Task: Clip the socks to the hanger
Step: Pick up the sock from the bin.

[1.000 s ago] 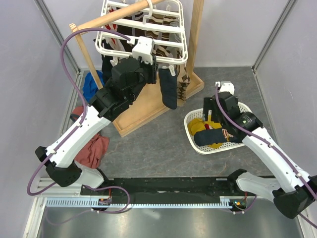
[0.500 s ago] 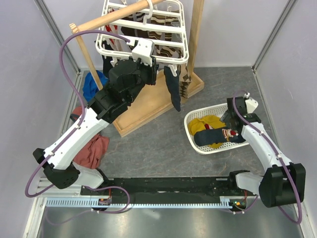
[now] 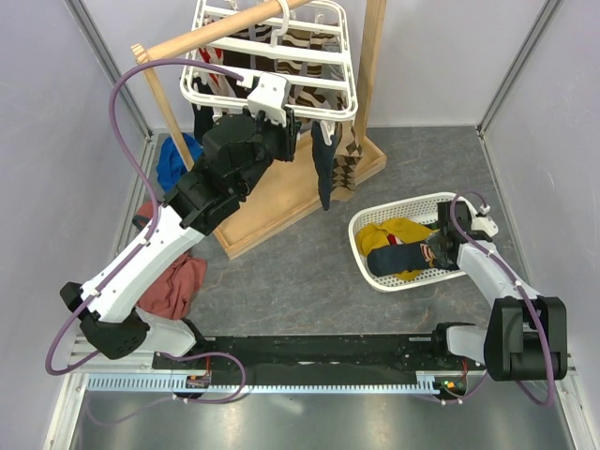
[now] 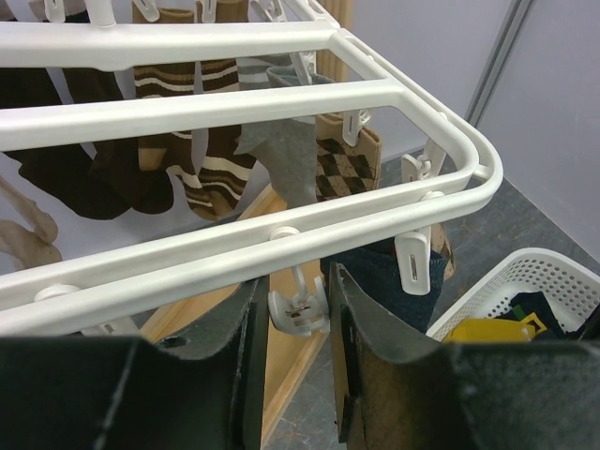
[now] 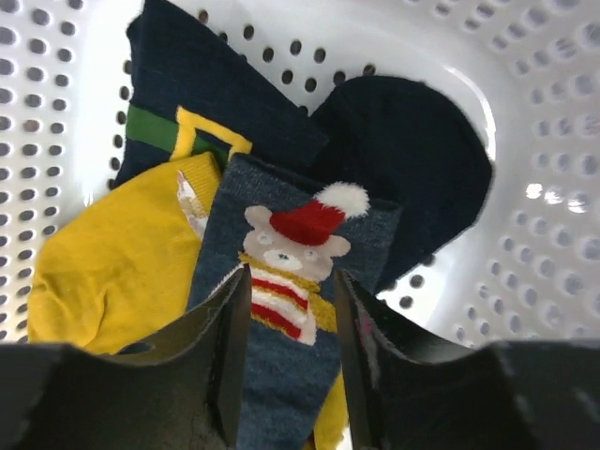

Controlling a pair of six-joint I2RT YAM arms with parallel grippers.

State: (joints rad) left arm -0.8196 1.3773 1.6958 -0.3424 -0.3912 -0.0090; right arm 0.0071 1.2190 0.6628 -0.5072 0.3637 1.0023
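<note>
Right arm has dropped into the basket (image 3: 403,203) over the last second, and the navy sock (image 3: 324,173) already pegged under the hanger (image 4: 234,103) has shifted a little. Well to the right of the hanger and nearer the arms, the right end effector (image 5: 291,281) stands half-wide astride a bear sock (image 5: 305,234), a pad on either side and nothing pinched yet. Beneath the hanger's near bar the left end effector (image 4: 294,277) is narrow about a free peg (image 4: 298,314) (whether it presses the peg cannot be told).

A good pick would likely gather only the top sock, close to one end so a free edge is left for the peg. It would then rise straight, so the yellow sock (image 5: 112,272) and dark sock (image 5: 412,159) beneath stay put.

On the way back to the hanger stand the basket's wall, the stand's (image 3: 373,56) right post and the hung navy sock just beside the free peg. An argyle sock (image 4: 342,155) hangs further back on the hanger. A red cloth (image 3: 178,281) and a blue cloth (image 3: 176,157) lie left of the hanger on the table (image 3: 309,272).
</note>
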